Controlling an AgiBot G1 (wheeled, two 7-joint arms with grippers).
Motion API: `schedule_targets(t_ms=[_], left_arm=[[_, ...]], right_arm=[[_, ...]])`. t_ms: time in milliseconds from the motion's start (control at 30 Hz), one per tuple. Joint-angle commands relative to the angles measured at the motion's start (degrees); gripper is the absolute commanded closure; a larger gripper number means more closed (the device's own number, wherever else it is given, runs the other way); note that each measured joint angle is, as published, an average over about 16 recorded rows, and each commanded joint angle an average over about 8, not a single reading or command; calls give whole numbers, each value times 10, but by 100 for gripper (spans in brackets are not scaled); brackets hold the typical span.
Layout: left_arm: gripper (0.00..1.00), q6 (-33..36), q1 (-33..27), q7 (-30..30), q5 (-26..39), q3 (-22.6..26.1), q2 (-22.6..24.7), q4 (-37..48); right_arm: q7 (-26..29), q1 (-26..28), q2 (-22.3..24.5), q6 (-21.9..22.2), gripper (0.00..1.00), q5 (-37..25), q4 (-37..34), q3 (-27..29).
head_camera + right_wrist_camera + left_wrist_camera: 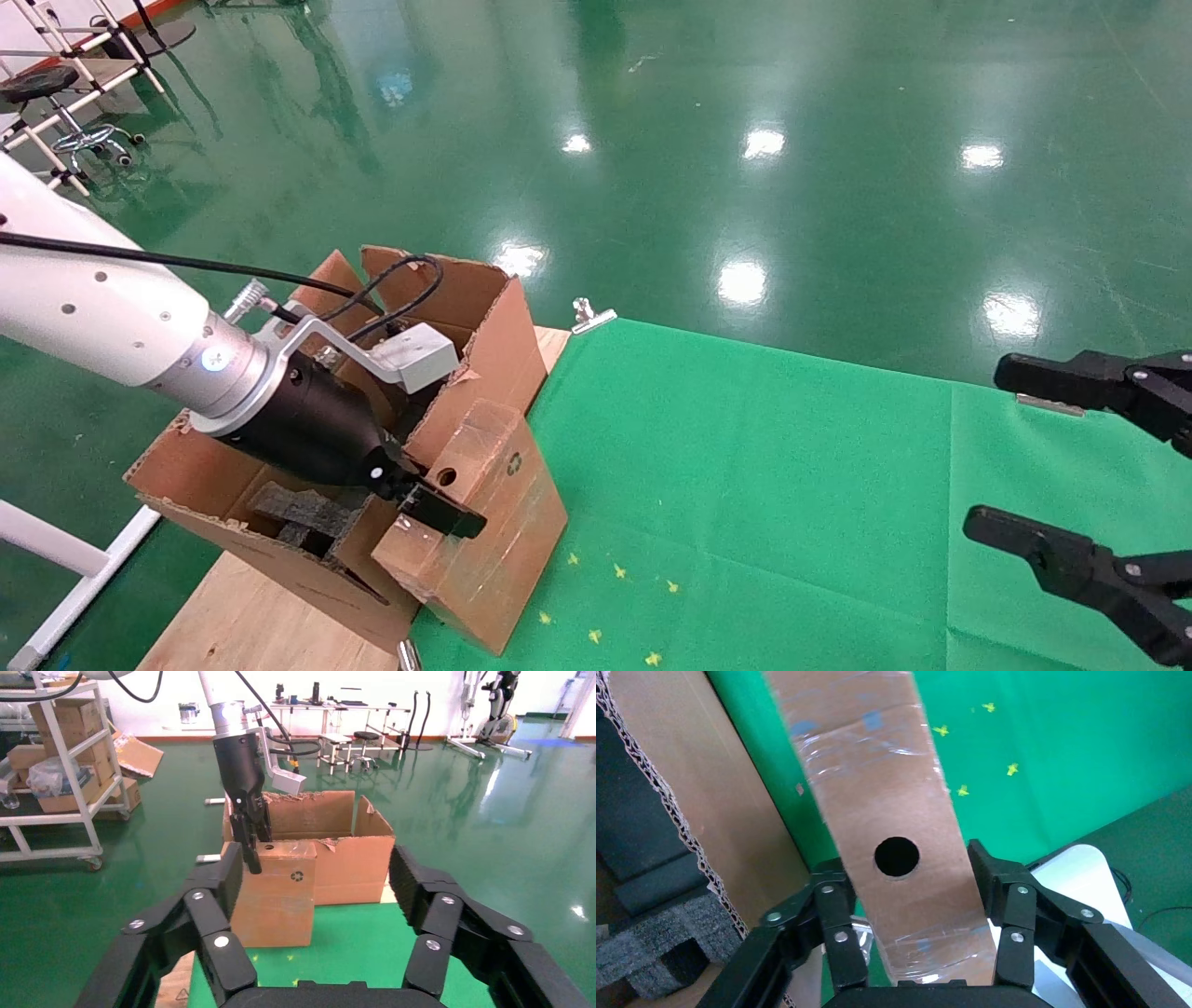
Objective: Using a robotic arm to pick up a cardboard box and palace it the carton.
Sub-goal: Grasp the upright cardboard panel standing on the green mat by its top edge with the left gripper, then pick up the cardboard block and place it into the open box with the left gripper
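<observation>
The small taped cardboard box with a round hole and a recycling mark stands on end at the left edge of the green cloth, right against the carton's near wall. My left gripper comes down from over the carton and is closing on the box's top edge by the hole. In the left wrist view the fingers straddle the narrow face of the box. The big carton with torn flaps holds black foam. The right gripper hangs open at the far right, holding nothing.
The green cloth covers a wooden tabletop and is held by a metal clip. Yellow marks dot the cloth near the box. In the right wrist view, shelves with boxes stand across the shiny green floor.
</observation>
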Motion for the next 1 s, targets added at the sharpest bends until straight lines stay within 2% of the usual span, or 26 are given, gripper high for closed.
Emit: schedule_targets(t_ms=[33,333,533,733,1000], left_arm=[[100,0,0,0,0,0,0,0],[100,-8,-6,8,-8,-5,-3,4],[100,-30,-47,50,-48,-42,-20,29],[100,-49,-105,109,-78,-90,-37,104],[100,-57,-182,192,-14,-105,-44,231]], right_arm=[[0,0,0,0,0,0,0,0],[0,0,0,0,0,0,0,0],[0,0,0,0,0,0,0,0],[0,0,0,0,0,0,0,0],[0,0,0,0,0,0,0,0]])
